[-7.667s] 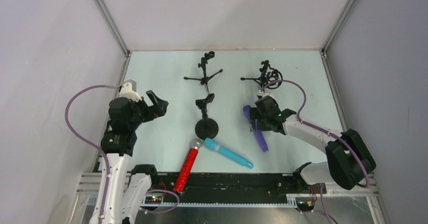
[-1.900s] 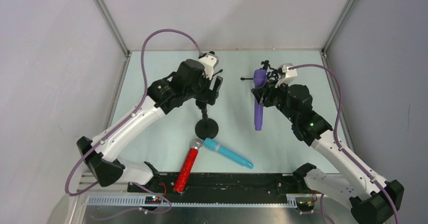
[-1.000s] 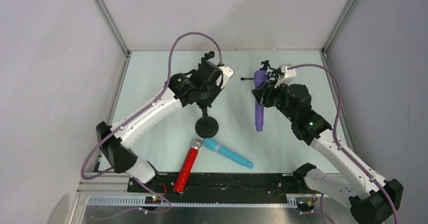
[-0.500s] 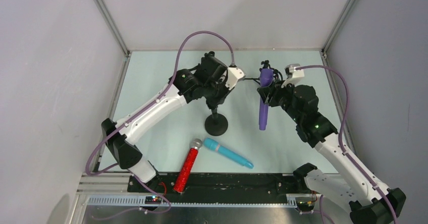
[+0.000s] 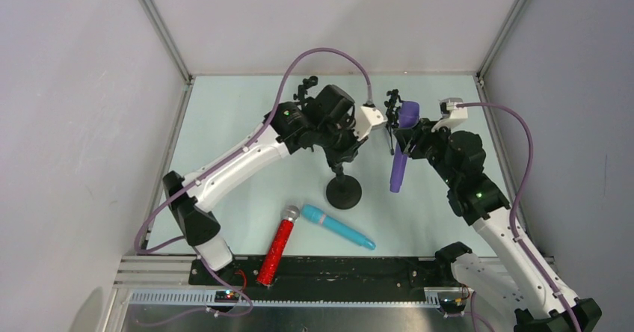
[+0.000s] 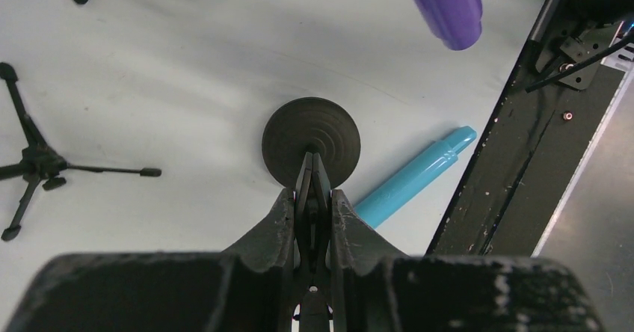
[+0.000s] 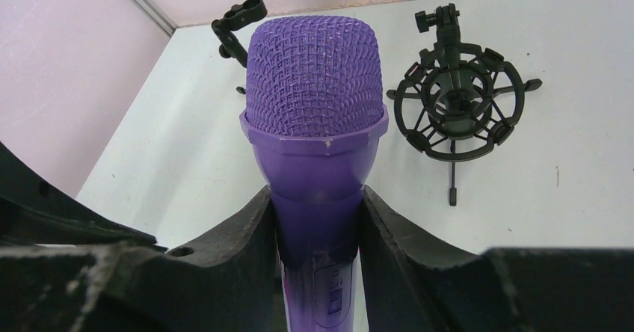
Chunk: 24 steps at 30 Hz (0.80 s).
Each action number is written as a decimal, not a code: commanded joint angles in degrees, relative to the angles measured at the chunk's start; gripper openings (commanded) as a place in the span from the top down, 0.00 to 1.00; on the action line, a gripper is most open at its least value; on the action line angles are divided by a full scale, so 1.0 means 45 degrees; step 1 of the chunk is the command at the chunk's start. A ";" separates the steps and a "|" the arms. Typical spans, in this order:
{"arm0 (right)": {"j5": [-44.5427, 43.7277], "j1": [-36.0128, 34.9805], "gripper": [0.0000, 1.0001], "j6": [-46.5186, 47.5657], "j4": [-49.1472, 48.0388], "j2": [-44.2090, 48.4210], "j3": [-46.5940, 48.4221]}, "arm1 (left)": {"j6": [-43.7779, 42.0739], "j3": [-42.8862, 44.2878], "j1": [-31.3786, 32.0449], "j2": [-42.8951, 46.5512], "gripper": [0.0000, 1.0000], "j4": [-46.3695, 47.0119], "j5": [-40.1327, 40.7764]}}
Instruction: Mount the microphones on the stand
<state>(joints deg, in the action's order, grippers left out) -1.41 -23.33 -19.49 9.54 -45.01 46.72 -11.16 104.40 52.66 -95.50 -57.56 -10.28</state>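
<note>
My left gripper (image 5: 345,149) is shut on the clip at the top of the round-based black stand (image 5: 344,192). In the left wrist view the fingers (image 6: 280,216) pinch that clip over the base disc (image 6: 311,141). My right gripper (image 5: 404,142) is shut on the purple microphone (image 5: 399,169), which hangs head up just right of the stand. The right wrist view shows its mesh head (image 7: 314,78) above the fingers (image 7: 239,235). The red microphone (image 5: 279,247) and the teal microphone (image 5: 338,228) lie near the front edge.
A black shock-mount tripod (image 7: 452,111) stands at the back right, close behind the purple microphone. A second tripod stand with a clip (image 5: 306,87) is at the back, partly hidden by my left arm. A black rail (image 5: 336,268) runs along the near edge.
My left arm has carried the round-based stand to the right, toward the purple microphone. The right gripper has closed on the microphone and lifted it off the table.
</note>
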 commanded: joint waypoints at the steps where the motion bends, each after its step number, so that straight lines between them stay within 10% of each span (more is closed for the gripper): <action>1: 0.0167 0.0132 1.00 -0.0085 -0.0261 0.0382 0.0048 | -0.0750 0.1046 0.0459 -0.0452 1.00 0.0393 -0.0274; 12: 0.0167 0.0340 1.00 -0.0046 -0.0109 0.0504 0.0043 | -0.1395 0.2113 0.1088 -0.1475 0.96 -0.0199 0.0021; 21: 0.0531 0.0409 1.00 -0.0075 -0.0152 0.0550 0.0048 | -0.1471 0.2653 0.1178 -0.1750 0.21 -0.0338 0.0175; 24: 0.0625 0.0419 1.00 -0.0096 -0.0223 0.0512 0.0048 | -0.1439 0.2938 0.1214 -0.1811 0.10 -0.0334 0.0227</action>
<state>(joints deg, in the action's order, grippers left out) 0.10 -21.71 -19.49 10.07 -43.57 46.72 -17.04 114.28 57.43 -103.74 -59.46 -9.52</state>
